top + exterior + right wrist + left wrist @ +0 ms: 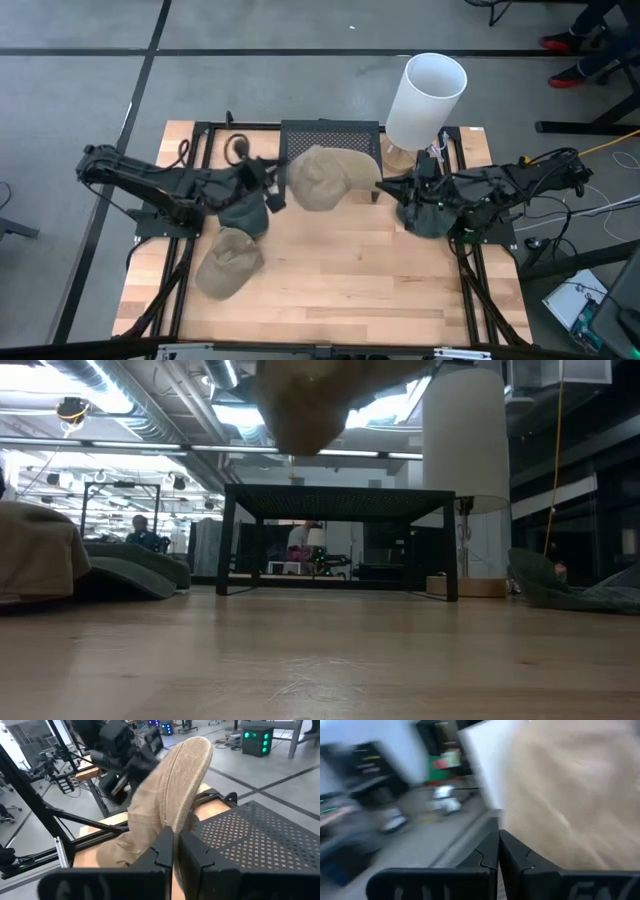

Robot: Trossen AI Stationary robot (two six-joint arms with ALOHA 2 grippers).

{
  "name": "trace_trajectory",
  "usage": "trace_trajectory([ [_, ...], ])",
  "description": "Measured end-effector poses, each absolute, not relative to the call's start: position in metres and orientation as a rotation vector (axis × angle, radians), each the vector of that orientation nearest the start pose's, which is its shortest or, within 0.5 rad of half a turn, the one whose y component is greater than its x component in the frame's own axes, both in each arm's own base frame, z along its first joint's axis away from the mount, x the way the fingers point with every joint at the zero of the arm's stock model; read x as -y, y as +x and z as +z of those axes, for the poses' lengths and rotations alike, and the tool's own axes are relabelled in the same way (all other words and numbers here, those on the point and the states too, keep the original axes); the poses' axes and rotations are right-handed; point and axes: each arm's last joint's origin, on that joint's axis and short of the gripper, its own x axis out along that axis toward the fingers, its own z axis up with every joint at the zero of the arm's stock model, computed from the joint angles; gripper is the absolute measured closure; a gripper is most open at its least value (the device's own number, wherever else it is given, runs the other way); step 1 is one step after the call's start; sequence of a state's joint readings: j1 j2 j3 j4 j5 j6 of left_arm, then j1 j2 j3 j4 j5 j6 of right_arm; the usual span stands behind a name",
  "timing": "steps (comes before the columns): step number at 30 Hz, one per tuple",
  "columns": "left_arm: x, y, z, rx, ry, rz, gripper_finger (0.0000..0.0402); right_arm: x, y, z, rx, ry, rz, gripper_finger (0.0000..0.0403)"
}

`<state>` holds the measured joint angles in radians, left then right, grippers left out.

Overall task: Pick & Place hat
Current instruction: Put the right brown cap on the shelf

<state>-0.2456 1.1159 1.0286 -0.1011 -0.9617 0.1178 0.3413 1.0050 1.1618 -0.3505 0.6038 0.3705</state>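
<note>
Only the right end effector is clenched on the tan hat [325,176], held over the black mesh stand [331,131]. Move jerkily and it could slip, missing the stand.

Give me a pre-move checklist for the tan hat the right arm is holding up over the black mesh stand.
1. Left gripper shut on the tan hat: no, its fingers are shut on nothing in the left wrist view.
2. Right gripper shut on the hat's brim edge: ok.
3. Hat off the table: ok, the low view shows it hanging above the black mesh stand.
4. Hat centred over the stand: cannot tell; from above it overlaps the mesh but extends past its front edge.
5. White cylinder clear of the hat: ok, apart from above.
6. Second tan hat out of the way: ok, lying near the table's front left.
</note>
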Motion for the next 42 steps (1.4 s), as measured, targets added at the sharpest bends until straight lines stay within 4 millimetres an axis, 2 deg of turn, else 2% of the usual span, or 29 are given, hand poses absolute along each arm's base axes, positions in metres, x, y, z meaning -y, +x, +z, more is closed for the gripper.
trace_trajectory([
  [2,0.039,0.23,0.366,-0.185,0.209,0.713,0.04,-0.052,0.195,0.406,-0.122,0.273,-0.291,0.0389],
  [8,0.059,0.23,0.364,-0.171,0.135,0.43,0.04,-0.048,0.195,0.406,-0.111,0.234,-0.373,0.0389],
  [12,0.069,0.23,0.357,-0.227,0.134,0.279,0.04,-0.046,0.195,0.406,-0.115,0.226,-0.392,0.0389],
  [18,0.068,0.23,0.356,-0.225,0.079,0.301,0.0389,-0.043,0.194,0.406,-0.117,0.221,-0.404,0.0389],
  [24,0.058,0.243,0.344,-0.285,0.086,0.357,0.0322,-0.043,0.194,0.406,-0.124,0.185,-0.399,0.0389],
  [35,0.024,0.278,0.311,-0.322,-0.088,0.672,0.015,-0.043,0.194,0.406,-0.129,0.178,-0.4,0.0389],
  [38,0.019,0.283,0.307,-0.33,-0.127,0.669,0.0121,-0.043,0.194,0.405,-0.132,0.174,-0.4,0.0389],
  [42,0.015,0.288,0.308,-0.301,-0.149,0.66,0.0105,-0.043,0.194,0.405,-0.136,0.172,-0.4,0.0389],
])
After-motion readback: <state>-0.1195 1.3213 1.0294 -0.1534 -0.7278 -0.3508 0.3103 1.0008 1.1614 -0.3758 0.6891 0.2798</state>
